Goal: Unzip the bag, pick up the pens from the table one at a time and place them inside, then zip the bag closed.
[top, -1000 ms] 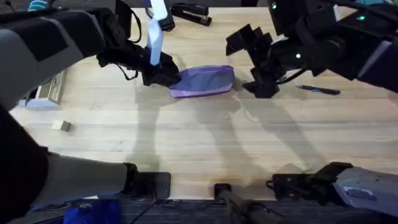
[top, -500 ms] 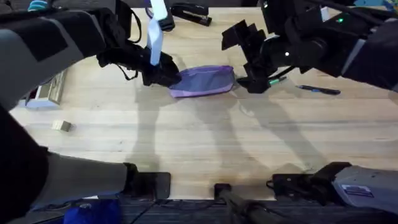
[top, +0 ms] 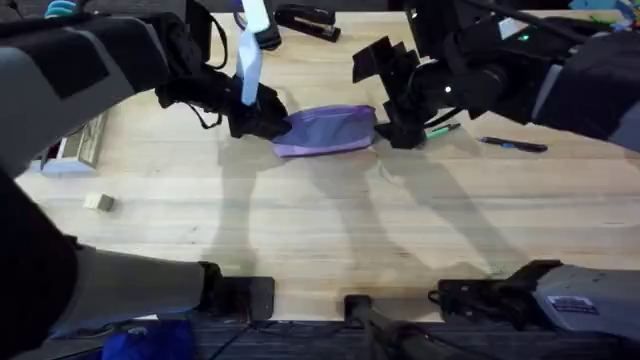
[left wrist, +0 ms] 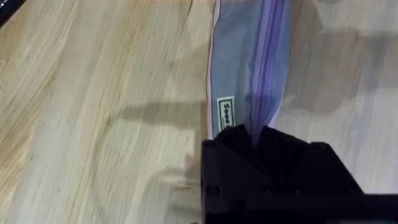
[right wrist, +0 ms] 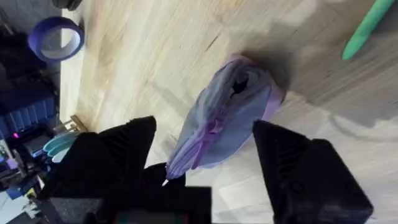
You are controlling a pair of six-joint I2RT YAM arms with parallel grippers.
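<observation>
My left arm [top: 90, 60] is a thick grey tube with a black patch, ending in a blocky black wrist trailing thin black cables. A white strap [top: 250, 55] hangs just above it. My right arm [top: 520, 75] is black and grey, dotted with small green lights. My right fingers [right wrist: 305, 168] are chunky, matt black wedges.
</observation>
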